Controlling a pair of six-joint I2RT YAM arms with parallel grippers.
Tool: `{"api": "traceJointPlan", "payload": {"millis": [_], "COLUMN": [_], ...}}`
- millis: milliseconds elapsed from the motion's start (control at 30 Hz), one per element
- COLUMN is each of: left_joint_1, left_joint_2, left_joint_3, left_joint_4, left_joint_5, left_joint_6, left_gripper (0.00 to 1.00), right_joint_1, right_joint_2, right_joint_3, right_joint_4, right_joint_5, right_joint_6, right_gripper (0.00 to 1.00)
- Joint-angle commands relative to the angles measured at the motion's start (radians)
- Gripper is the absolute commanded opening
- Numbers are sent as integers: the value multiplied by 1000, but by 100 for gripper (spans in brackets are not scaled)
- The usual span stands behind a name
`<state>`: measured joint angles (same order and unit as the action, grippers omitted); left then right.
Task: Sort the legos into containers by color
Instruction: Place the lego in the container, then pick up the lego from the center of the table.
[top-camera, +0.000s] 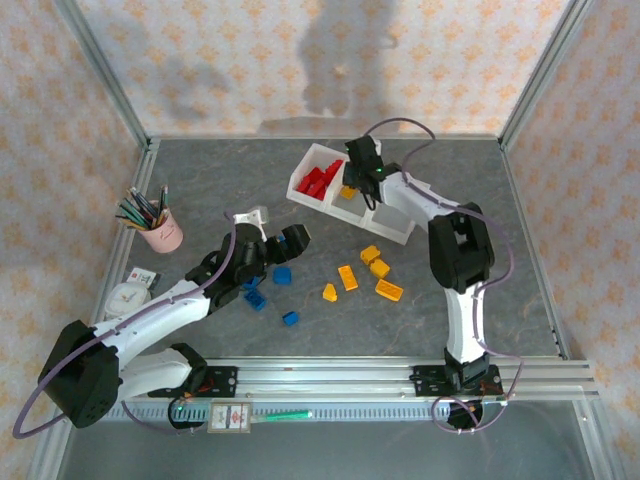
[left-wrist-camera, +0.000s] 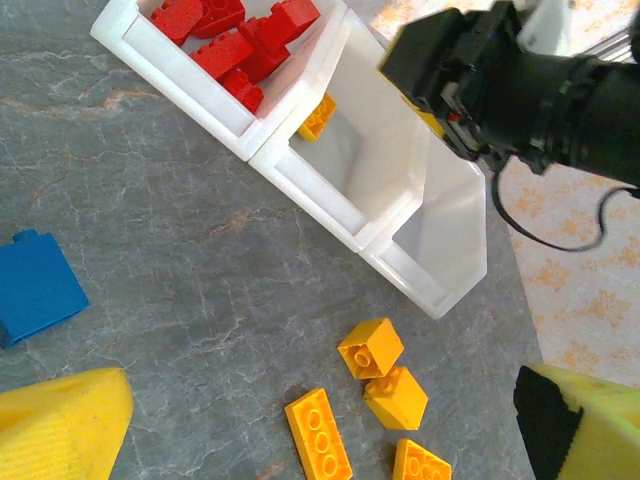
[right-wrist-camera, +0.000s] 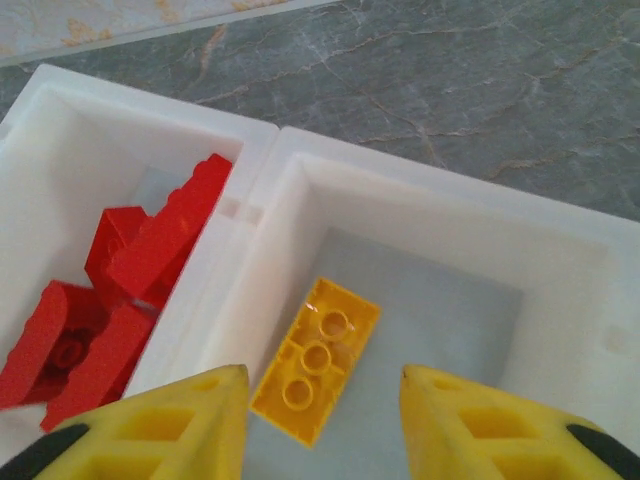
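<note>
Right pincer (right-wrist-camera: 322, 380) sits over the tray's (right-wrist-camera: 262, 175) middle compartment, fingers apart and gripping nothing. Yellow brick (right-wrist-camera: 316, 358) lies flat on that compartment's floor, red bricks (right-wrist-camera: 120, 290) in the one beside it. Reads as the drop-off step. To do it well, lift straight up and keep the fingers off the divider wall so the tray doesn't shift. Left pincer (top-camera: 290, 240) is spread and empty near the blue bricks (top-camera: 268, 290). Loose yellow bricks (top-camera: 372, 268) on the worktop (top-camera: 200, 180) are likely the next pick.

Reaching far out with right gripper (right-wrist-camera: 322, 385), fingers (right-wrist-camera: 150, 430) parted a little; left gripper (left-wrist-camera: 322, 385) spread wide.
</note>
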<state>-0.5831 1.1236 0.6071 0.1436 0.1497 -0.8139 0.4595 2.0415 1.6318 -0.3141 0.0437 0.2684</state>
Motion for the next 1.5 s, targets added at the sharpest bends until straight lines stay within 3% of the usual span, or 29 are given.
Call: {"api": "traceJointPlan", "payload": {"millis": [0, 267, 633, 900, 1267, 1467], "left_joint_1": [-11, -42, -129, -182, -189, -189], "left_joint_2": [-11, -35, -58, -54, -61, -80], "left_joint_3": [21, -10, -75, -133, -139, -146], "left_joint_4": [-3, -23, -6, 66, 37, 17], "left_joint_5": [6, 22, -29, -64, -117, -147], "left_joint_6": [11, 12, -35, -93, -96, -97], "left_gripper": [99, 99, 99, 99, 99, 99], "right_joint_1": [13, 41, 114, 130, 133, 136], "right_joint_2": [-164, -391, -553, -521, -389, -345], "right_joint_3": [-101, -362, -611, -715, -662, -645], "right_joint_4": [10, -19, -69, -7, -1, 19], "right_joint_5": [7, -31, -12, -88, -45, -86], "right_joint_6": [17, 62, 112, 65, -6, -22], "right_gripper": [46, 57, 68, 74, 73, 66]}}
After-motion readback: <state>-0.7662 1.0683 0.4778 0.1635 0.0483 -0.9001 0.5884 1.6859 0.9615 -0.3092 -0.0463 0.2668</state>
